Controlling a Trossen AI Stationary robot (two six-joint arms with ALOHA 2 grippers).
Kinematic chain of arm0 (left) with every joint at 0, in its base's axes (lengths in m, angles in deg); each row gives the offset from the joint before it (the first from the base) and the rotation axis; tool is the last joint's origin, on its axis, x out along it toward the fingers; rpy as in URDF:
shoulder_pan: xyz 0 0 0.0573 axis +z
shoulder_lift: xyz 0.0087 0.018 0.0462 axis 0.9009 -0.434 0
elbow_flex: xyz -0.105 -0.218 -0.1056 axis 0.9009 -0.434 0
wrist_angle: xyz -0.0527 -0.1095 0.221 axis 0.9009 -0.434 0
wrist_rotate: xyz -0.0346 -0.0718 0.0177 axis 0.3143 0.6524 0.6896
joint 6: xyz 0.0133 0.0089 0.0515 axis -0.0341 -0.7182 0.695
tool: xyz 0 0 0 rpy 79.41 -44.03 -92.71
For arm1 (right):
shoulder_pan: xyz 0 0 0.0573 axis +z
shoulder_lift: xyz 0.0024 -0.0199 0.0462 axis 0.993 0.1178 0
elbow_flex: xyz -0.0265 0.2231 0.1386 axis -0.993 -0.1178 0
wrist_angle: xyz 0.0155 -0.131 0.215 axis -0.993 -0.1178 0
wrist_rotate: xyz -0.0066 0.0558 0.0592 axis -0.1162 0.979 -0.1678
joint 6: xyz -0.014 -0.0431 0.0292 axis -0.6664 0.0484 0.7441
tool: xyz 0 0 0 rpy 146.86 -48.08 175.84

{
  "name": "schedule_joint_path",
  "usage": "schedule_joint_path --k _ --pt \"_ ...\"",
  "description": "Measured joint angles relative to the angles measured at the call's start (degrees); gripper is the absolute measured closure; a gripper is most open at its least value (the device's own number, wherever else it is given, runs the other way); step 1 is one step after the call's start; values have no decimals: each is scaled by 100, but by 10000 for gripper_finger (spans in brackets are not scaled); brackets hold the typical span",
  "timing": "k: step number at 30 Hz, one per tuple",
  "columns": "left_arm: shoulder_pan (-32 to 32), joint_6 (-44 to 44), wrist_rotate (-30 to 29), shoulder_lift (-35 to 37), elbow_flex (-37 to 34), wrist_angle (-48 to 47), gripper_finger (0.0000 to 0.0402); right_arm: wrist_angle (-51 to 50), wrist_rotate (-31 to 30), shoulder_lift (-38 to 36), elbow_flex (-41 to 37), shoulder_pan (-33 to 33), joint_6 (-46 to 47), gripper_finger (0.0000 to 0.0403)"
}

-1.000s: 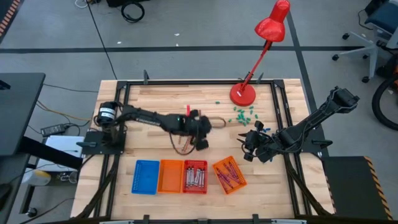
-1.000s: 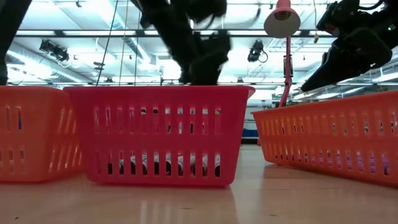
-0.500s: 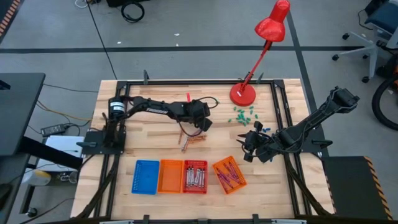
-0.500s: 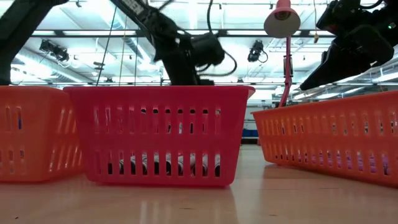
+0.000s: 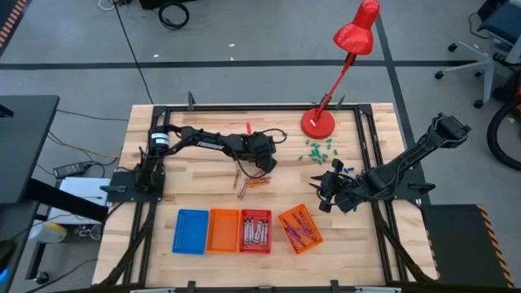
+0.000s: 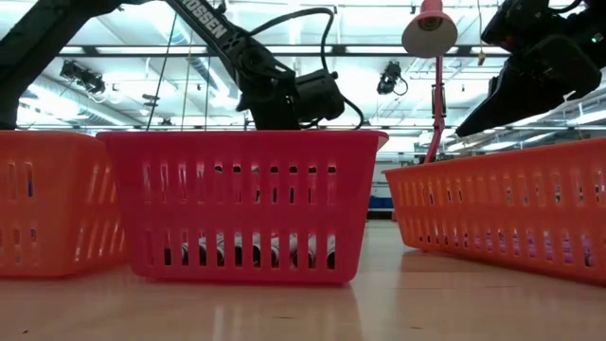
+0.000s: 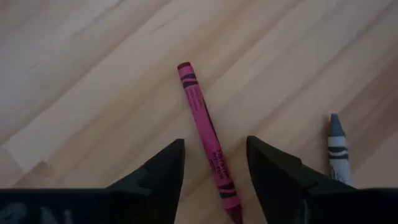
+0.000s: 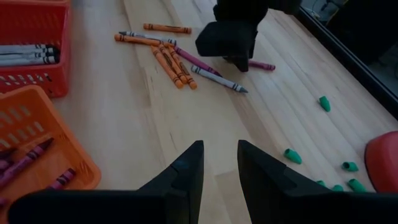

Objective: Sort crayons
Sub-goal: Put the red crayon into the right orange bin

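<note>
One red-pink crayon [image 7: 205, 134] lies flat on the table [image 7: 74, 74], straddled by the released left end effector [image 7: 211, 180]; light, stiff and brittle, it seems best pinched mid-length.

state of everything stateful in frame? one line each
left gripper: open, above a pink crayon lying flat on the table
right gripper: open, empty, off the table surface
grey crayon: flat on the table, beside the left gripper
red basket: upright, holds grey crayons
angled orange basket: upright, holds purple crayons
blue basket: upright
lamp: upright; lit or not, cannot tell
</note>
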Motion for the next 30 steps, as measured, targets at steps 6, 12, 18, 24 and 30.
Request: schedule_joint_path --k 6,12,18,24,30 --pt "-65 431 10 0 11 -302 254 -2 2 0 0 0 0 300" --pt "-91 606 196 5 11 -479 312 -2 4 0 0 0 0 300" --pt "-85 810 443 14 4 -543 372 -4 24 0 0 0 0 300" --pt "-112 923 569 226 -41 -690 379 -7 31 0 0 0 0 300" --pt "-280 1379 692 620 -57 -669 372 -7 31 0 0 0 0 300"
